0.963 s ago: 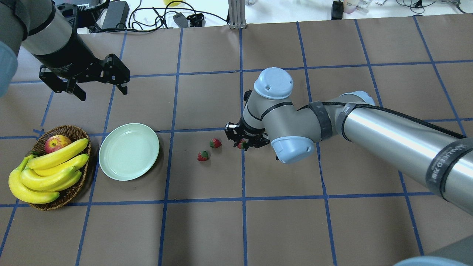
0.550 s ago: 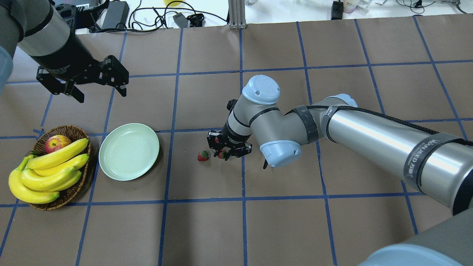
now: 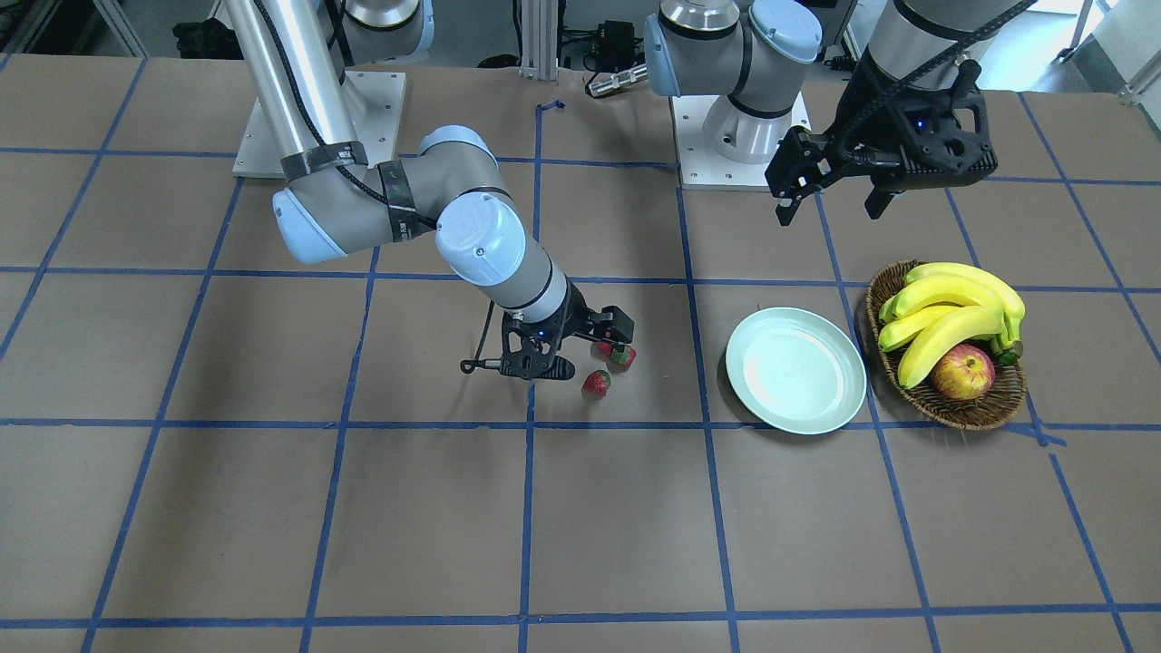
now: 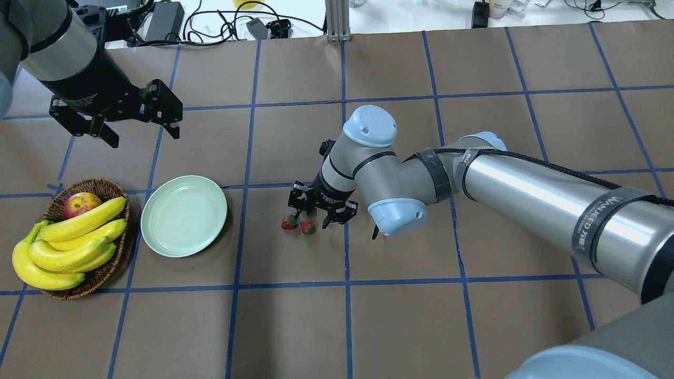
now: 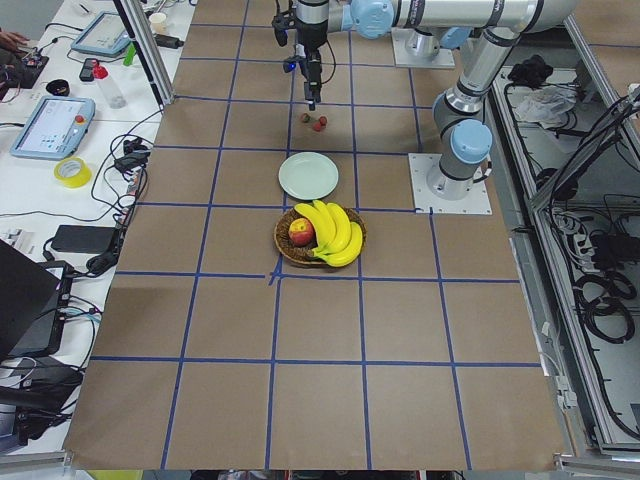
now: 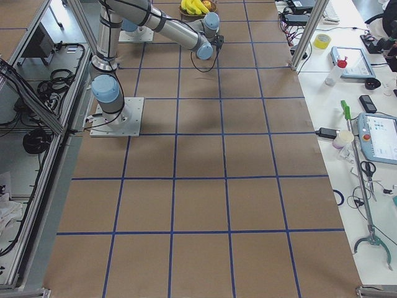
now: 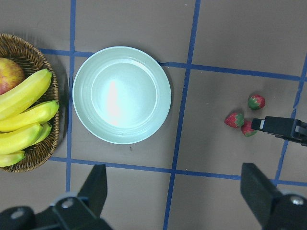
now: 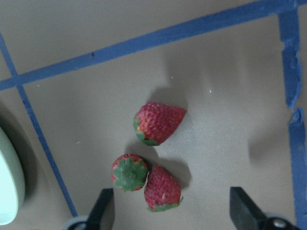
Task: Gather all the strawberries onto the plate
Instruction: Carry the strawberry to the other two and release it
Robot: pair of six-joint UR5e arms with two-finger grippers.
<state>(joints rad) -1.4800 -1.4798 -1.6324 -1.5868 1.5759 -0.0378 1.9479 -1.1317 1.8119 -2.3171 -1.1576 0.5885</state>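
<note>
Three small red strawberries lie close together on the brown table in the right wrist view: one [image 8: 158,123] apart, two [image 8: 129,172] [image 8: 163,188] touching. My right gripper [image 8: 173,211] hangs open just above them and holds nothing. From overhead, two strawberries [image 4: 288,222] [image 4: 308,227] show at the right gripper [image 4: 311,218]; the third is hidden under it. The pale green plate [image 4: 184,216] is empty, left of the strawberries. My left gripper [image 4: 142,134] is open and empty, high above the table beyond the plate [image 7: 121,94].
A brown wicker basket [image 4: 100,184] with bananas [image 4: 73,237] and a red-yellow apple [image 4: 80,204] stands just left of the plate. Cables and a power brick [image 4: 163,21] lie beyond the table's far edge.
My right gripper moved left with a strawberry between its fingers. That strawberry now lies on the table beside another, and the gripper is open. The left arm barely moved.
</note>
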